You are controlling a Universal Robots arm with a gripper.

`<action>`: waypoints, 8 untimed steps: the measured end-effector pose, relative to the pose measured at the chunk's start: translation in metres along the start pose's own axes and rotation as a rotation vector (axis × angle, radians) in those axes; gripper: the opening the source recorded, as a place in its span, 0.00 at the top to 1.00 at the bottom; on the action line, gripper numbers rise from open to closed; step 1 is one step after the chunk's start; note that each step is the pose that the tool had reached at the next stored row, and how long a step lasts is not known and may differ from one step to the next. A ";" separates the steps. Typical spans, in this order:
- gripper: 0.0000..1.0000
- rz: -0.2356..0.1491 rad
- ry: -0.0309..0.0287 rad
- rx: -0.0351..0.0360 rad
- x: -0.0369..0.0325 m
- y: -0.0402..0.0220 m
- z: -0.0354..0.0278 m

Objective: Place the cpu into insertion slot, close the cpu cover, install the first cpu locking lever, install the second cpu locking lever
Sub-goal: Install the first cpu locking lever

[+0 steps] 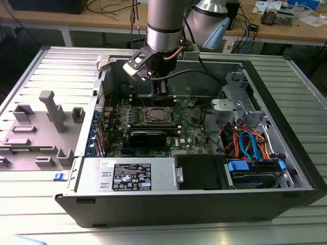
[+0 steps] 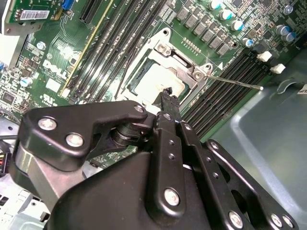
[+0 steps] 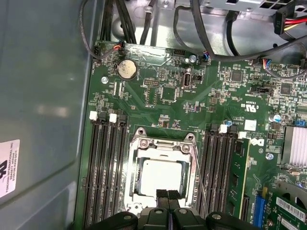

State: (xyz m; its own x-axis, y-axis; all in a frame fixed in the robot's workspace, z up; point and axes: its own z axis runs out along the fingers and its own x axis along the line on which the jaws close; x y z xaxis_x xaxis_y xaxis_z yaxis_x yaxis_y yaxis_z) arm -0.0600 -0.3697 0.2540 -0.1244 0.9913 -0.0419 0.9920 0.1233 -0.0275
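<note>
The cpu (image 3: 160, 175) lies in the insertion slot (image 3: 135, 158), its dull silver top showing through the window of the cpu cover (image 3: 163, 152), which lies flat over it. A thin locking lever (image 3: 199, 177) slants away from the socket's side, and in the second wrist view its rod (image 2: 235, 82) reaches out over the memory slots. My gripper (image 3: 168, 195) hangs close above the socket's edge, fingers together and holding nothing. In the exterior view the gripper (image 1: 161, 91) hovers just behind the insertion slot (image 1: 157, 115).
Long black memory slots (image 3: 108, 167) flank the socket on both sides. A black card (image 1: 148, 136) lies in front of it, with the power supply (image 1: 127, 176) nearer still. Cables (image 1: 250, 143) crowd the exterior view's right. A grey fixture (image 1: 48, 120) stands outside the case.
</note>
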 end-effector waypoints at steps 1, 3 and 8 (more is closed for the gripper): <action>0.89 -0.004 -0.0001 -0.0001 0.0000 0.0000 0.0000; 0.89 -0.011 -0.0003 -0.0004 0.0000 0.0000 0.0000; 0.89 -0.025 -0.0007 -0.0010 0.0000 0.0000 0.0000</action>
State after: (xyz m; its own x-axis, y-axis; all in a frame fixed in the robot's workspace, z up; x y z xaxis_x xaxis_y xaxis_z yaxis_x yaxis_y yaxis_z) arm -0.0600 -0.3697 0.2539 -0.1491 0.9879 -0.0419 0.9886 0.1481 -0.0275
